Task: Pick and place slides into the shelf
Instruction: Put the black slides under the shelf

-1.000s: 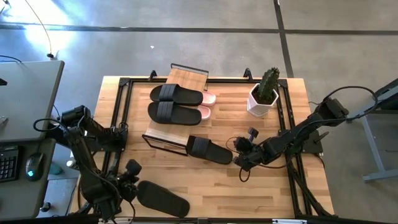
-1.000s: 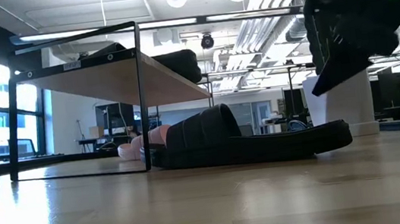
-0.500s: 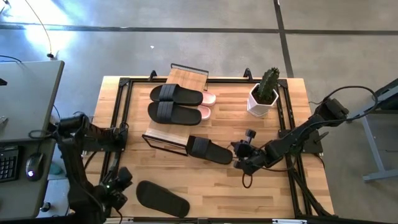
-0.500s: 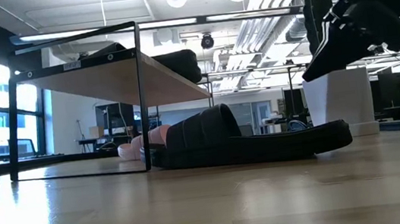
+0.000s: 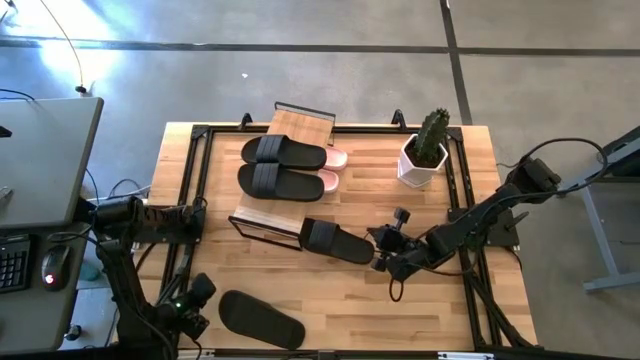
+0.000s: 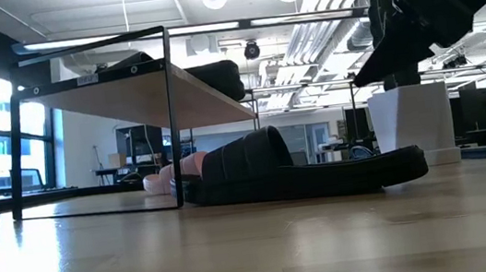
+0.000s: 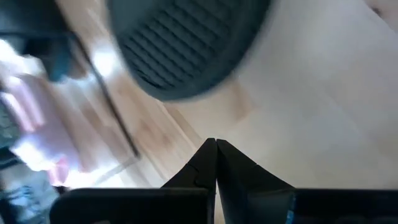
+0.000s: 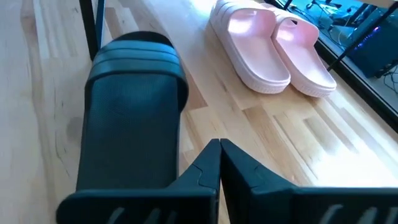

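Left gripper (image 5: pixel 196 293) at the near-left table corner, fingers pressed together with nothing between them (left wrist view shows the tips meeting (image 7: pixel 216 149)). A loose black slide (image 5: pixel 261 320) lies flat just beside it at about 4 o'clock from the gripper, near the front edge of the table (image 5: pixel 420 310).

Right gripper (image 5: pixel 385 252) sits right of table centre, raised off the tabletop in the low view (image 6: pixel 394 43). Fingers clenched, empty; the tips touch in the right wrist view (image 8: pixel 219 149). A second black slide (image 5: pixel 336 241) lies flat at roughly 9 o'clock from this gripper, its heel end just beside the fingertips, strap end toward the shelf. Cannot tell whether heel and fingers touch.

Shelf (image 5: pixel 262 218) stands farther back at centre. A black pair (image 5: pixel 283 167) rests side by side on its top board. The pink pair (image 5: pixel 333 170) lies beneath, heels poking out at the shelf's 3 o'clock side; the right wrist view shows both together on the tabletop (image 8: pixel 267 46).

White cactus pot (image 5: pixel 424 152) stands far right, well apart from the shelf.
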